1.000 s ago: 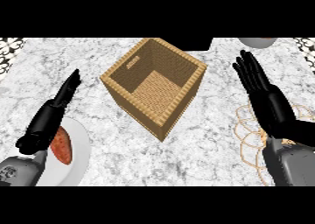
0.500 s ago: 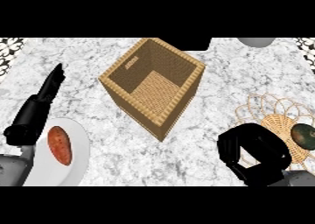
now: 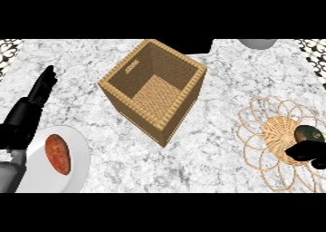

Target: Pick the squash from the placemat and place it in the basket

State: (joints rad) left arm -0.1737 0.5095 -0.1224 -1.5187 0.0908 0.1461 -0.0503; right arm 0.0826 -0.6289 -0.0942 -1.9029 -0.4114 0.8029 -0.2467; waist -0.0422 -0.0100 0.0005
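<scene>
The squash [image 3: 307, 132] is dark green and lies on the woven centre of the round wicker placemat [image 3: 259, 136] at the right. My right hand [image 3: 311, 152] comes in from the right edge just below the squash, touching or nearly touching it, and is mostly cut off by the view's edge. The square wicker basket [image 3: 129, 93] stands open in the middle of the counter. At the left, my left hand [image 3: 33, 100] rests open with its fingers pointing up, holding nothing.
A white plate [image 3: 75, 170] with a reddish-brown piece of food [image 3: 57, 152] sits at the lower left beside my left forearm. A grey bowl [image 3: 258, 43] shows at the counter's far edge. Patterned tiles border both upper corners.
My right hand has moved right and slightly down, from the placemat's left edge to just below the squash. The left hand has hardly moved.
</scene>
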